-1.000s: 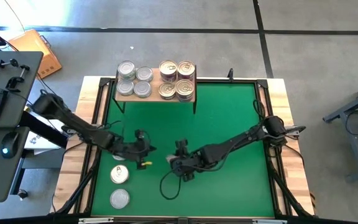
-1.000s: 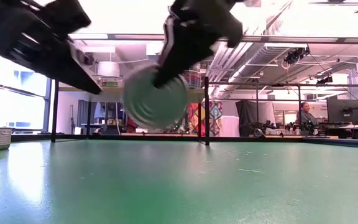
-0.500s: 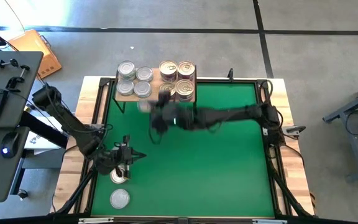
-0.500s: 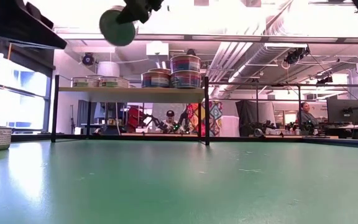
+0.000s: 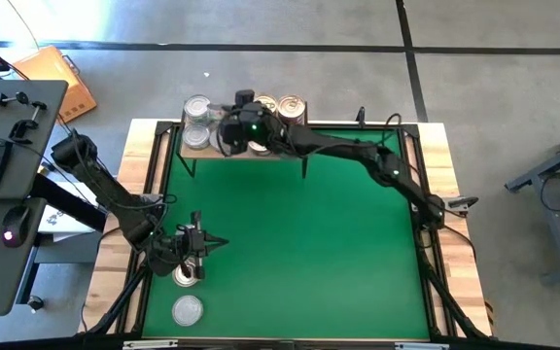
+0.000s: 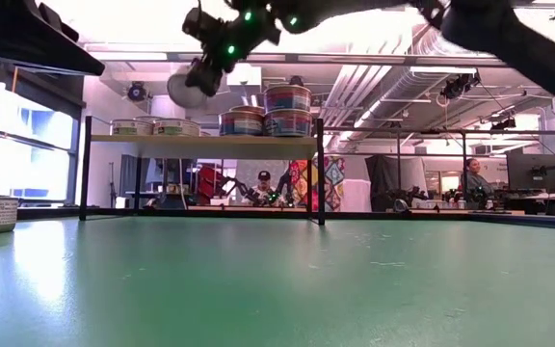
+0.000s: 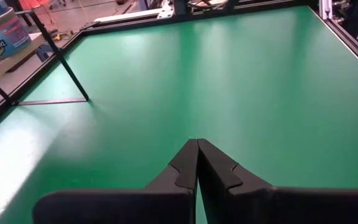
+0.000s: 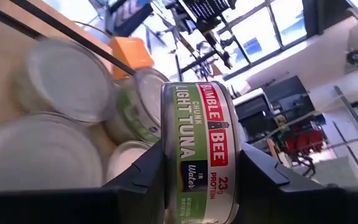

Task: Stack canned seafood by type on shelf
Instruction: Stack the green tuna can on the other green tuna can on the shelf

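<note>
The right arm is stretching long across the green mat (image 5: 299,243) toward the far edge of the bench (image 5: 437,156), its right tool (image 5: 233,131) hanging over the shelf (image 5: 244,149) between the silver-lidded tins (image 5: 196,109) and the gold-lidded tins (image 5: 291,107). The right wrist view is showing what the overhead one hides: the tool is clamped on a tuna tin (image 8: 197,152) held on edge, its green and red label facing the camera, with silver lids lying on the shelf board just behind it. The low view is showing that tin (image 6: 189,90) in the air above the shelf's left end, clear of the low tins below, while the gold-lidded tins are sitting two high at the other end. The left arm is bending down at the near-left corner of the mat, its left tool (image 5: 200,245) pressed together just beside a loose tin (image 5: 187,275); another loose tin (image 5: 188,310) is lying nearer the front edge.
</note>
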Controlling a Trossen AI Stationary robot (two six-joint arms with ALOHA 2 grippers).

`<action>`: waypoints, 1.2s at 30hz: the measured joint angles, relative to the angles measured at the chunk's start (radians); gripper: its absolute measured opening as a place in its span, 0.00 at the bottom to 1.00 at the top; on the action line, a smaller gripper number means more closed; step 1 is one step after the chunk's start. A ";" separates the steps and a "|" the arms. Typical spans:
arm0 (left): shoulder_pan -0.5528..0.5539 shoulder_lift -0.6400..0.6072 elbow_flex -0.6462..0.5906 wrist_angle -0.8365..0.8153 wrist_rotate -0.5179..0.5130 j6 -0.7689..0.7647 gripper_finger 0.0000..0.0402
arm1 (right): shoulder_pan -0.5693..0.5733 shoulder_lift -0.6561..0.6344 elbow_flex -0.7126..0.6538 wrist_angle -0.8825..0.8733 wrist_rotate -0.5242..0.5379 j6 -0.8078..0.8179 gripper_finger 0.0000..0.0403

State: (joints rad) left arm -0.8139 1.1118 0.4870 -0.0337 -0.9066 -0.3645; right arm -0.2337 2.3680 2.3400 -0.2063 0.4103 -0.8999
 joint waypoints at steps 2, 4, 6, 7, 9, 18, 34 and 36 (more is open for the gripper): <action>0.000 0.000 0.000 0.001 0.000 0.000 0.00 | -0.017 0.026 0.006 0.035 -0.003 -0.007 0.32; 0.000 0.000 0.000 0.001 0.000 0.000 0.00 | -0.031 0.026 -0.025 0.067 -0.016 -0.021 0.32; 0.001 0.000 0.000 0.003 0.000 0.000 0.00 | -0.038 0.026 -0.031 0.049 -0.031 0.005 0.32; 0.002 0.000 0.000 0.002 -0.001 0.000 0.00 | -0.039 0.026 -0.031 0.034 -0.048 0.021 0.32; 0.002 0.000 0.000 0.003 -0.005 0.000 0.00 | -0.038 0.025 -0.031 0.023 -0.062 0.045 0.32; 0.002 0.000 0.000 0.009 -0.020 0.001 0.00 | -0.055 0.024 -0.032 -0.030 -0.099 0.068 0.32; 0.002 0.000 0.000 0.016 -0.022 0.000 0.00 | -0.076 0.022 -0.032 -0.037 -0.131 0.114 0.38; 0.002 0.000 0.000 0.018 -0.022 0.000 0.00 | -0.076 0.022 -0.032 -0.037 -0.131 0.114 0.37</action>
State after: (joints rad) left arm -0.8120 1.1118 0.4870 -0.0156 -0.9283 -0.3641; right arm -0.3099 2.3901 2.3081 -0.2432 0.2794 -0.7860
